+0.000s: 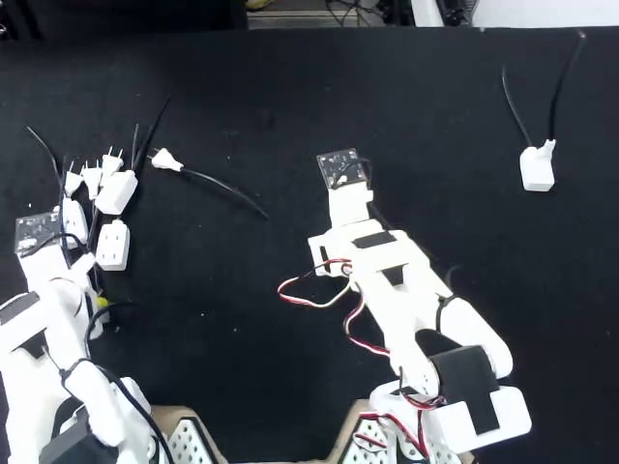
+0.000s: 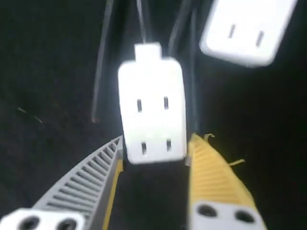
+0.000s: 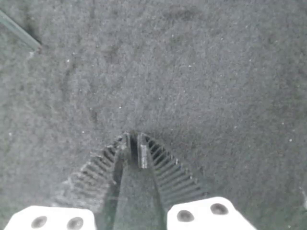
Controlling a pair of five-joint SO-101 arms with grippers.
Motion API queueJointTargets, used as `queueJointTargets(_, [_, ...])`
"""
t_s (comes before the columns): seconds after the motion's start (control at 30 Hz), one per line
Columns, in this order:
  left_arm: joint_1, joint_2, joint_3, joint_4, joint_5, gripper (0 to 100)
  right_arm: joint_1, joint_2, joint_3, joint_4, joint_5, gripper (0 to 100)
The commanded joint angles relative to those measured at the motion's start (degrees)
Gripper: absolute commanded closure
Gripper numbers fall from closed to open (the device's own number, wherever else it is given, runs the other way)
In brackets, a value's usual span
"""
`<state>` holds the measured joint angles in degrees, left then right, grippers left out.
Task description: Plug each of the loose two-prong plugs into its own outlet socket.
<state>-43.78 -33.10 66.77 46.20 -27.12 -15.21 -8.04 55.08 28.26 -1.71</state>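
Note:
A white outlet block (image 2: 152, 120) with two pairs of slots lies on the black cloth. My left gripper (image 2: 154, 143) is closing on its near end, the grey finger (image 2: 98, 175) on one side and the yellow finger (image 2: 211, 175) on the other. A second outlet block (image 2: 242, 31) lies just beyond it. In the high view the outlet blocks (image 1: 114, 244) and several white plugs (image 1: 113, 159) cluster at the left by that arm. One loose plug (image 1: 164, 159) with a black cable lies further right. My right gripper (image 3: 133, 143) is shut over bare cloth, holding nothing.
At the far right sits another white outlet (image 1: 537, 169) with two black cables running to the table's back edge. Thin black cables (image 1: 227, 188) trail from the left cluster. The right arm (image 1: 387, 271) with red and white wires stands mid-table.

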Motion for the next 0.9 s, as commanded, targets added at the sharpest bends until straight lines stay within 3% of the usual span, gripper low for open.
queueJointTargets(0.0, [-1.2, -1.1, -6.3, 8.5, -0.3, 91, -0.3, -2.3, -0.1, -1.4, -0.4, 97.2])
queueJointTargets(0.1, [-3.4, -1.1, -11.3, 16.4, -0.5, 96, -0.3, -2.3, -0.1, -1.4, -0.4, 97.2])
queueJointTargets(0.47, [-6.1, -1.1, -30.0, 37.3, -4.3, 97, 0.1, -2.7, -0.1, -1.4, -0.4, 97.3])
queueJointTargets(0.63, [-5.7, -1.1, -45.0, 45.9, 0.2, 97, 4.0, -4.6, 0.0, -0.8, -0.6, 97.3])
queueJointTargets(0.77, [0.4, -1.1, -49.9, 49.3, 5.5, 97, 4.9, -10.0, 1.4, 2.3, -0.7, 97.3])
queueJointTargets(0.87, [9.1, -0.5, -48.0, 49.1, 10.1, 97, 10.4, -15.3, 3.7, 2.1, -1.6, 97.3])
